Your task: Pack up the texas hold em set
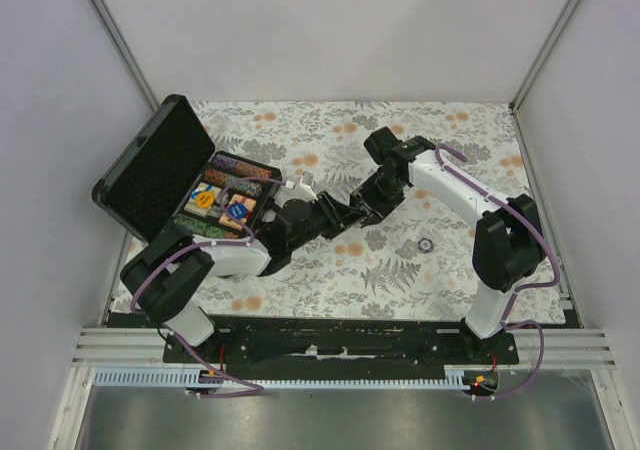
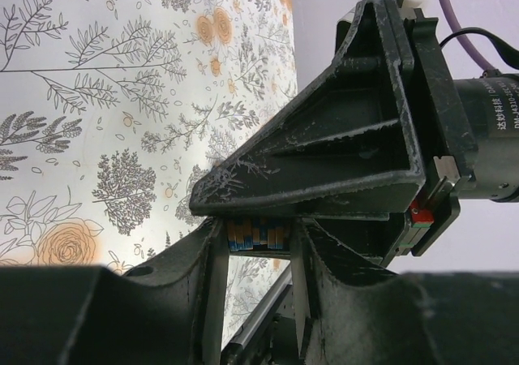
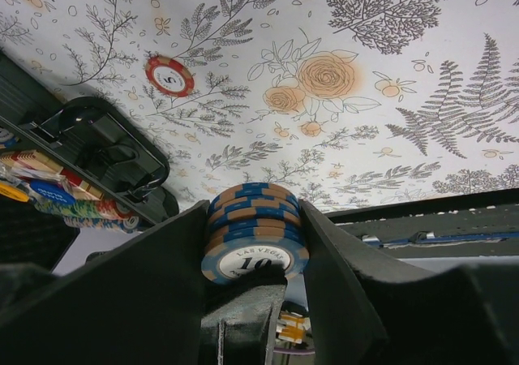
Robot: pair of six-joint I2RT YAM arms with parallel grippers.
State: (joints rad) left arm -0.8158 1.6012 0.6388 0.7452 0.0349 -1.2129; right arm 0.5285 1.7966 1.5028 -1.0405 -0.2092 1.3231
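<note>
Above the middle of the table, my right gripper (image 3: pixel 253 227) is shut on the sides of a short stack of blue-and-tan poker chips (image 3: pixel 255 219) marked 10. My left gripper (image 2: pixel 255 243) meets it there. Its jaws are closed on the two ends of the same stack (image 2: pixel 255 235), and one of its fingers (image 3: pixel 259 300) lies against the front chip's face. In the top view the two grippers (image 1: pixel 355 210) overlap. The black case (image 1: pixel 150 170) lies open at the left, holding rows of chips and card boxes (image 1: pixel 225 205).
A single red chip (image 3: pixel 169 75) lies on the floral tablecloth near the case's open edge (image 3: pixel 105 146). A small dark round piece (image 1: pixel 426 244) sits on the cloth right of centre. Grey walls enclose the table on three sides.
</note>
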